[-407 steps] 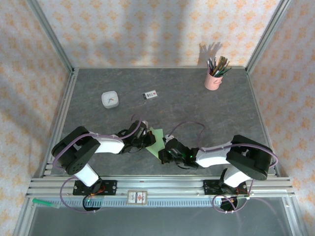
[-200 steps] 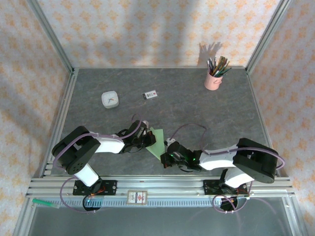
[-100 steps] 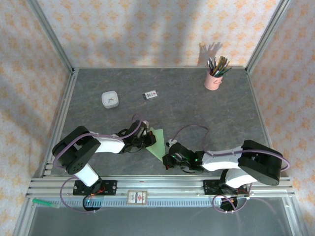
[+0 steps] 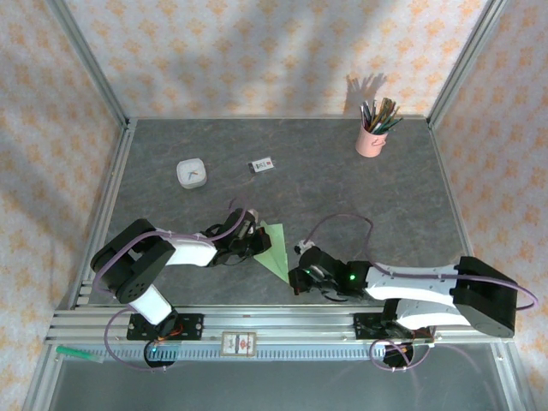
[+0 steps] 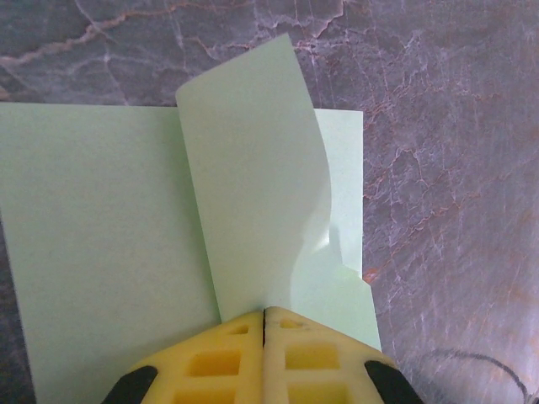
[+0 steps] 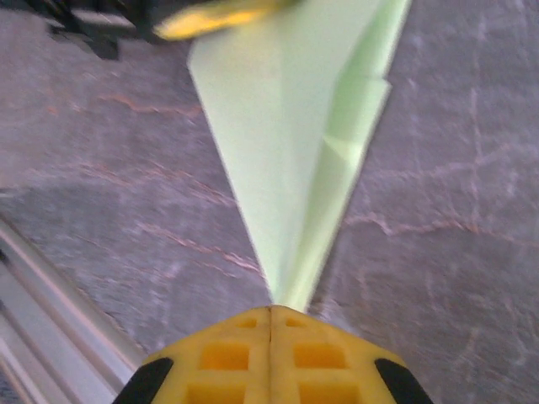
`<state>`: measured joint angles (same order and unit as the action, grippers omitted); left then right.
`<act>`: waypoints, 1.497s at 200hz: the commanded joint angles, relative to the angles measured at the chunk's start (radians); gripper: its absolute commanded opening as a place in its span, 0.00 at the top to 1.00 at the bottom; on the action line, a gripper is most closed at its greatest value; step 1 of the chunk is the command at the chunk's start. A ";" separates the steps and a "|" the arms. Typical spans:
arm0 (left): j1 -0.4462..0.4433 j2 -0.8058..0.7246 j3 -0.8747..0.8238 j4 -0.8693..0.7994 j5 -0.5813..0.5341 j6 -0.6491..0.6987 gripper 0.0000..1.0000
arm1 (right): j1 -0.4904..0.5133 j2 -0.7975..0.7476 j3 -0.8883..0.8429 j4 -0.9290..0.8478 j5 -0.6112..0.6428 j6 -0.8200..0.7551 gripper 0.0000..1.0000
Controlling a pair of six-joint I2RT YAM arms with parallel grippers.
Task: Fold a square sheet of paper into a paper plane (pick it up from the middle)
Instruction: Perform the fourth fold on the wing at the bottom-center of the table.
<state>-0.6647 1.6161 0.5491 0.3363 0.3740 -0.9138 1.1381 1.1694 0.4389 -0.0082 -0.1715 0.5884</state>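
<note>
**Inspector:** Where does the paper plane (image 4: 274, 249) lie?

**Onlooker:** Flat on the grey table (image 4: 368, 205), near the front rail (image 4: 282, 324), between the two arms. It is a narrow pale green wedge. The wide end is toward the left arm, and the point is toward the right arm and the rail.

**Inspector:** Condition of the folds?

**Onlooker:** Layered. In the left wrist view, one flap (image 5: 253, 194) stands up off the flat sheet and curls over to the right. In the right wrist view, a crease runs down its length, and the right-hand edge has a small step in it.

**Inspector:** And the left gripper (image 5: 264, 313)?

**Onlooker:** Jaws closed, with the yellow fingertips (image 5: 221, 358) together. They are set on the wide end, at the foot of the raised flap. I cannot tell whether they pinch the flap or merely press on the paper.

**Inspector:** And the right gripper (image 6: 269, 313)?

**Onlooker:** Jaws closed likewise, low over the table. The plane's point ends right at its fingertips (image 6: 232, 353). I cannot tell whether they touch it.

**Inspector:** What else is on the table?

**Onlooker:** Three items toward the back, well apart from the plane. There is a small white clock (image 4: 191, 173) on the left and a small printed card (image 4: 261, 164) to the right of it. A pink cup (image 4: 371, 139) of pencils stands in the back right corner.
</note>
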 commanded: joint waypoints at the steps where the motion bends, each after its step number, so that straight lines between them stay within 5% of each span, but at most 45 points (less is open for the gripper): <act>1: 0.018 0.045 -0.014 -0.123 -0.083 0.024 1.00 | 0.005 0.034 0.068 0.008 0.035 -0.047 1.00; 78: 0.017 0.045 -0.011 -0.124 -0.075 0.026 1.00 | -0.047 0.318 0.162 0.054 -0.022 -0.128 1.00; 299: 0.018 0.066 0.001 -0.128 -0.085 0.036 1.00 | -0.023 0.085 -0.095 0.087 -0.124 0.007 1.00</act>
<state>-0.6647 1.6257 0.5621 0.3298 0.3748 -0.9104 1.1061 1.3243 0.3672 0.1848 -0.2699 0.5907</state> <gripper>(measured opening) 0.062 0.043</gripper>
